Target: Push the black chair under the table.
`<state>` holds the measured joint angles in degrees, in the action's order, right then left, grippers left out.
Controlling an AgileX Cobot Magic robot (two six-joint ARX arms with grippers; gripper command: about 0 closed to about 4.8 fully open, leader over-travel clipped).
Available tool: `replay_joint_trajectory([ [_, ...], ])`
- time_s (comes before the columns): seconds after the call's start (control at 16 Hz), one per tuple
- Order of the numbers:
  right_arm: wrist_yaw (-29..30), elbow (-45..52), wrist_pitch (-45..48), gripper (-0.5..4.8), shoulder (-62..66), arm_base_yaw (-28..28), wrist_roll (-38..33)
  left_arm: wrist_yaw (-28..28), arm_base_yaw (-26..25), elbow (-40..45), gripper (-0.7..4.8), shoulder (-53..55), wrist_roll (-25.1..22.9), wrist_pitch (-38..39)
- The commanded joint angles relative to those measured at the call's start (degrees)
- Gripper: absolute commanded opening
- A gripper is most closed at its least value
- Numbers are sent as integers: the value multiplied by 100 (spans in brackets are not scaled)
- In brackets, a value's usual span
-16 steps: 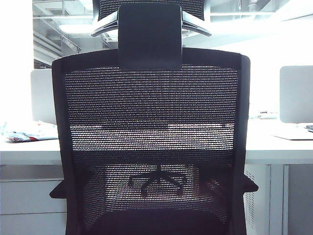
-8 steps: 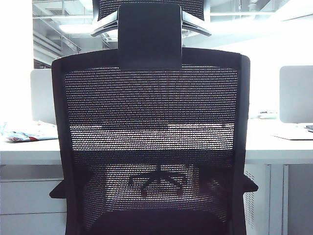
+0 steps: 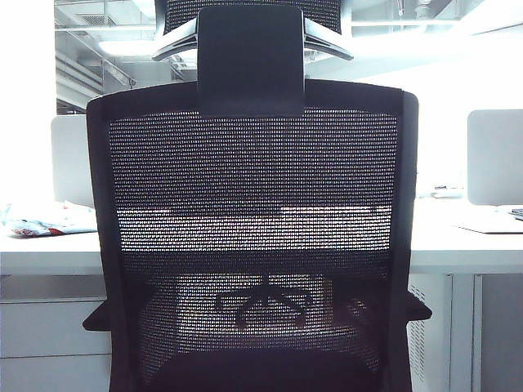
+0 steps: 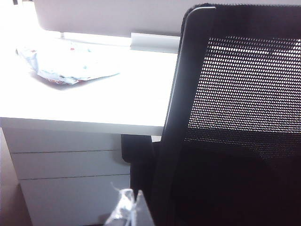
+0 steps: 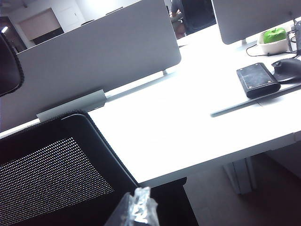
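Note:
The black chair (image 3: 253, 245) fills the exterior view, its mesh back toward the camera and its headrest (image 3: 251, 61) on top. Behind it runs the white table (image 3: 466, 245), and the chair's seat end reaches the table's front edge. Neither gripper shows in the exterior view. In the left wrist view my left gripper (image 4: 129, 209) is shut, empty, just beside the chair back's frame (image 4: 174, 117). In the right wrist view my right gripper (image 5: 141, 205) is shut and empty, close by the other edge of the chair back (image 5: 51, 174).
A crumpled packet (image 4: 66, 68) lies on the table over grey drawer fronts (image 4: 70, 165). Grey divider panels (image 5: 94, 66) stand along the back. A black wallet (image 5: 257, 79), a mouse (image 5: 288, 68) and a green object in a bowl (image 5: 274, 37) sit further along.

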<state>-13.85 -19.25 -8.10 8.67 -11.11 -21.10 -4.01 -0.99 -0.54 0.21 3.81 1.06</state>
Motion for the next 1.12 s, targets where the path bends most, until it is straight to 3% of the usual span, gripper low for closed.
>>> replay_joint_trajectory([
  [0.06, -17, -15, 57, 0, -11, -7, 15, -9, -2, 2, -5, 4, -35, -63],
  [0.31, -22, -15, 37, 0, -11, -2, 63, -9, -2, 2, -5, 4, -35, -63],
  [0.5, -149, 87, -144, 0, -37, 63, 1580, -9, -2, 2, -5, 2, -35, -63],
  [0.56, -155, 208, -120, 0, -37, 120, 1753, -9, -2, 2, -5, 2, -35, -63],
  [0.81, 116, 973, -48, 0, -42, 682, 1792, -9, -2, 2, -5, 4, -35, -48],
  [1.12, 363, 1615, 306, 0, -492, 791, 1794, -9, -2, 2, -5, 2, -35, -37],
])
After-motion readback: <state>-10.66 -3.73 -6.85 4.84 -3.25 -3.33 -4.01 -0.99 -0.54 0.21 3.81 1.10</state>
